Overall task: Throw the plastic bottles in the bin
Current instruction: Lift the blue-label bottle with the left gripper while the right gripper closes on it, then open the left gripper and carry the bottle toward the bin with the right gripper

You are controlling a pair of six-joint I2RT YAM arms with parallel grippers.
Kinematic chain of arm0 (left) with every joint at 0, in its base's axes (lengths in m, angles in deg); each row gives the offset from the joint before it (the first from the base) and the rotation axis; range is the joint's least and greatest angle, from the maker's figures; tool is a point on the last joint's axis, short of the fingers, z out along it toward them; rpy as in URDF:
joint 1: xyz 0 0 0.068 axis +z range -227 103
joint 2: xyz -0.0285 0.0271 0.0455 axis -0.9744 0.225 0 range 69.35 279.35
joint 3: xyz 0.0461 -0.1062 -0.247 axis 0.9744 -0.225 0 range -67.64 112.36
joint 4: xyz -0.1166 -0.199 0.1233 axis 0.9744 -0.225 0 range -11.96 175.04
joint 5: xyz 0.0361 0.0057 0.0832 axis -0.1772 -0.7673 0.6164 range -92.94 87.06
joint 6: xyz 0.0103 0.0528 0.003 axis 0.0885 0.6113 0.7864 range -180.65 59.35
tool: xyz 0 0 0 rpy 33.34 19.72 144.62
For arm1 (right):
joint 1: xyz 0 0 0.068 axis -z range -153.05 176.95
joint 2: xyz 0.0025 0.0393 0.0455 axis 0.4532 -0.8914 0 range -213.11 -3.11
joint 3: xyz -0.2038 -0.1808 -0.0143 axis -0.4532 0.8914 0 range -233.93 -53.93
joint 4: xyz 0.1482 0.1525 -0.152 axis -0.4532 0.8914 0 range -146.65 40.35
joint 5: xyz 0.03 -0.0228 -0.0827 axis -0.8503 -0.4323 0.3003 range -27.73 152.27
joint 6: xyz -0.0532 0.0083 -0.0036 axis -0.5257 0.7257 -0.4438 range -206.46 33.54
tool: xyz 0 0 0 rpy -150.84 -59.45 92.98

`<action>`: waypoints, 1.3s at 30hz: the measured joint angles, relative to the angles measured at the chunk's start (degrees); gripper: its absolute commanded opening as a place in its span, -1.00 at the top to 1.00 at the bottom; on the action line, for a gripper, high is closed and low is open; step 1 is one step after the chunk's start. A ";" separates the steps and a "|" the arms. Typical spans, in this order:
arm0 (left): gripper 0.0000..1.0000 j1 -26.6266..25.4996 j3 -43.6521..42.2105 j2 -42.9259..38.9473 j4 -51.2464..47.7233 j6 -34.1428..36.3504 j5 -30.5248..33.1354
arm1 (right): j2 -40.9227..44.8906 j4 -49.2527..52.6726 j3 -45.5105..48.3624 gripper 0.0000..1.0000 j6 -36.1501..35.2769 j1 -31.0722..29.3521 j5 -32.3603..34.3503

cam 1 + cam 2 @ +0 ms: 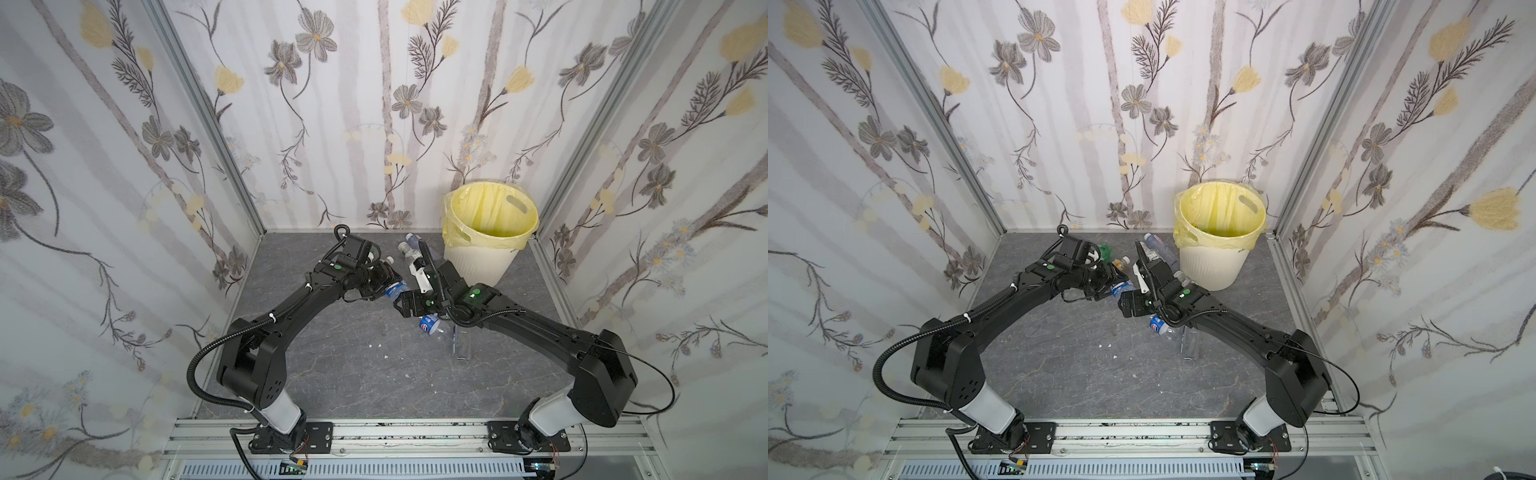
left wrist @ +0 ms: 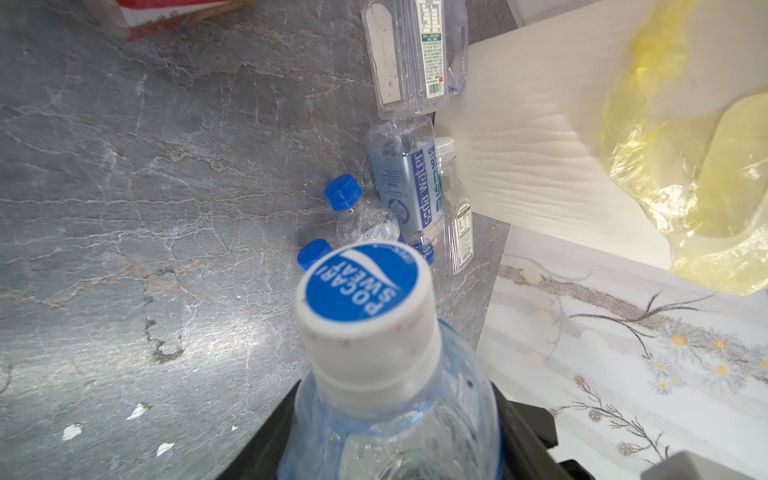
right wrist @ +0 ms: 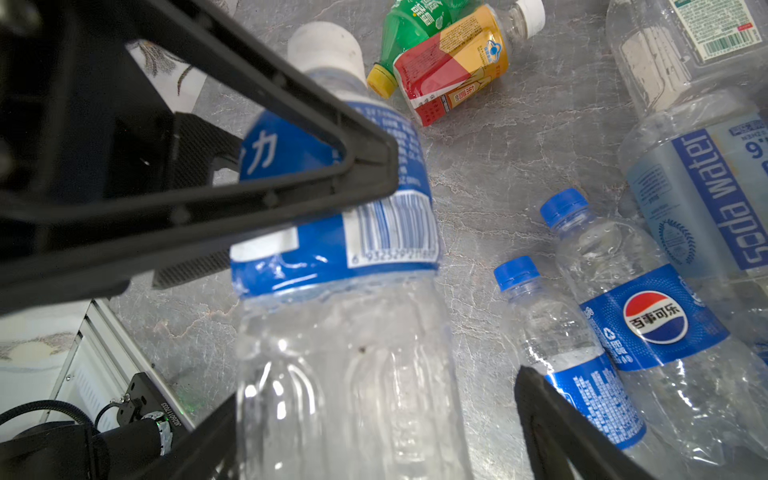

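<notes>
**Top views.** Grey marbled counter (image 1: 332, 374). Round cream ribbed plastic bin (image 1: 473, 266) with pale yellow bag liner (image 1: 455, 232), upright, mouth up, right of centre in both top views. Left tool (image 1: 386, 287) and right tool (image 1: 401, 303) meet at frame centre. Between them is the white-capped bottle (image 1: 395, 291), clear plastic with a blue label; only its mid-section shows, so its heading cannot be told here. Blue-labelled cola bottle (image 1: 428, 324) lies just below the right tool. In a top view, green bottle (image 1: 1105, 250) above the left tool.

**Left wrist view.** White-capped bottle (image 2: 395, 415): long axis runs from the lower edge to frame centre, blue-printed cap toward the lens. Left tool clamped on its body. Soda-water bottle (image 2: 411, 183) lies flat beside the bin wall, upper centre.

**Right wrist view.** White-capped bottle (image 3: 340, 332): axis top to bottom, cap upper centre, base at the lower edge. Left tool's finger (image 3: 166, 232) crosses the label. Right tool's fingers (image 3: 548, 424) stand wide apart on either side of the base, one clear of it: open, not gripping. Also shown here: orange-red bottle (image 3: 453, 62), upper centre.
</notes>
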 measured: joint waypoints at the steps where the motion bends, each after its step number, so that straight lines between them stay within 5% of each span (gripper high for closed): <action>1: -0.20 0.00 -0.02 0.00 -0.02 -0.02 0.00 | 0.11 -0.11 0.11 -0.74 0.04 -0.04 -0.04; 14: -0.26 -0.11 -0.04 -0.02 -0.02 -0.26 -0.83 | 1.70 -2.32 1.62 -0.40 1.09 -0.28 -1.95; 31: -0.22 -0.55 2.40 1.75 -0.44 0.70 -3.58 | 3.28 -5.03 5.03 -0.38 1.46 -0.98 -4.26; 39: -0.30 -0.90 1.22 1.57 0.04 0.55 -4.02 | 3.28 -4.17 5.01 -0.09 1.49 -0.98 -4.20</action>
